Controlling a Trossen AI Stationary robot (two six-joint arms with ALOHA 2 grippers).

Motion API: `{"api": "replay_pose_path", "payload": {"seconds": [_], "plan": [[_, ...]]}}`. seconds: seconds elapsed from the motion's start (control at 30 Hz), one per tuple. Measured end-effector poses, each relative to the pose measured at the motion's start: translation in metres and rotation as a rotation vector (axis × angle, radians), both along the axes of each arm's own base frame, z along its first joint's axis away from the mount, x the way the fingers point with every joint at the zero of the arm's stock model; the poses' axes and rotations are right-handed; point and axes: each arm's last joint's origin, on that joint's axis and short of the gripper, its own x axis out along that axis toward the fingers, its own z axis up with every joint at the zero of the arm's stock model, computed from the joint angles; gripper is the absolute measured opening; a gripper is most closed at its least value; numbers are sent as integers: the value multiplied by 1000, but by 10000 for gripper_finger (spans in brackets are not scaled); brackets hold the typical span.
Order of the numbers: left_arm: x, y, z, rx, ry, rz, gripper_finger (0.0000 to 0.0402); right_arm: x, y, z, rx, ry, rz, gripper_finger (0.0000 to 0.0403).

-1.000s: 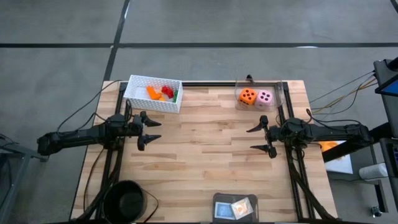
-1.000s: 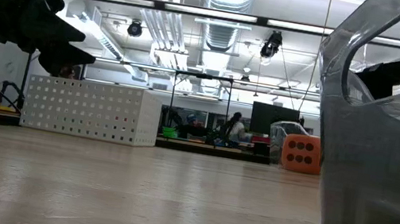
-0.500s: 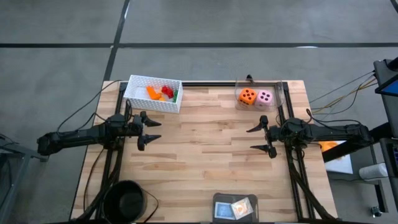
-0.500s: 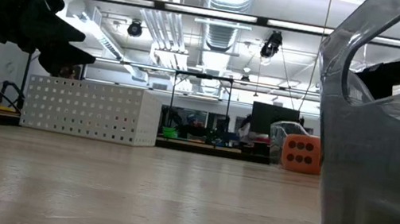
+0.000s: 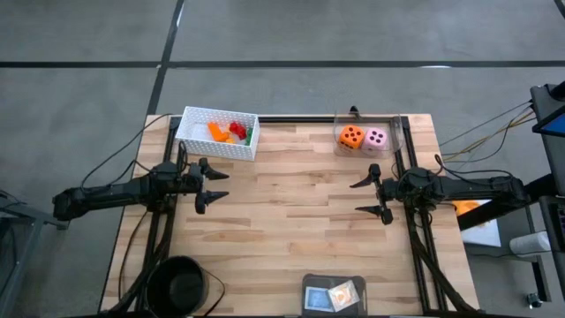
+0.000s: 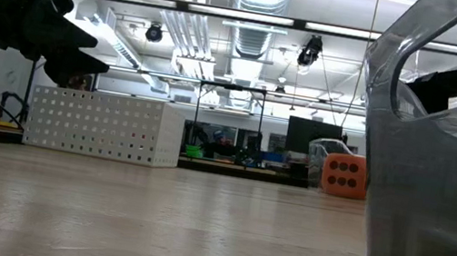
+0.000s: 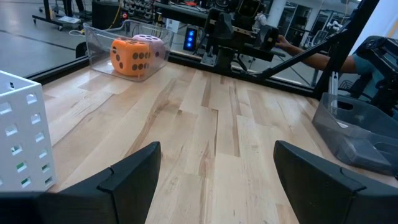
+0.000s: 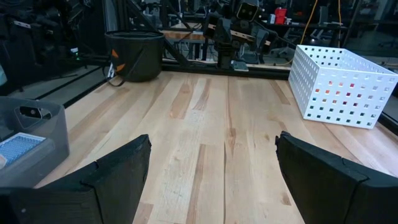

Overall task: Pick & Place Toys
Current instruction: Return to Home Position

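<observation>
1. Nothing on the table (image 5: 291, 230) has moved in the last second. Your arms and all toys sit as before; only a person far back in the room has walked out of the low view.
2. Your left gripper (image 5: 214, 184) hangs over the table's left side, fingers spread, holding nothing.
3. Your right gripper (image 5: 364, 196) hangs over the right side, facing the left one, well apart from it, fingers also spread and empty.
4. White basket (image 5: 216, 147) stands at the far left corner. The small bricks (image 5: 231, 131) lie inside: orange, red, yellow and green show.
5. Clear box (image 5: 397, 124) stands at the far right. 2 dice sit in it side by side, orange die (image 5: 351, 136) and pink die (image 5: 376, 139).
6. Grey tray (image 5: 307, 281) stands at the near edge, right of centre. 2 cards lie in it, blue card (image 5: 316, 300) beside peach card (image 5: 342, 295).
</observation>
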Motion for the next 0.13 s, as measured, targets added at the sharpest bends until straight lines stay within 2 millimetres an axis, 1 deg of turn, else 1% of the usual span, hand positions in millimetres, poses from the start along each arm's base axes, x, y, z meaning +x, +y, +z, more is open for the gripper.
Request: {"api": "replay_pose_path", "payload": {"seconds": [0.13], "plan": [[0,0,0,0,1,0,314,0,0,0,0,0,0,339]]}}
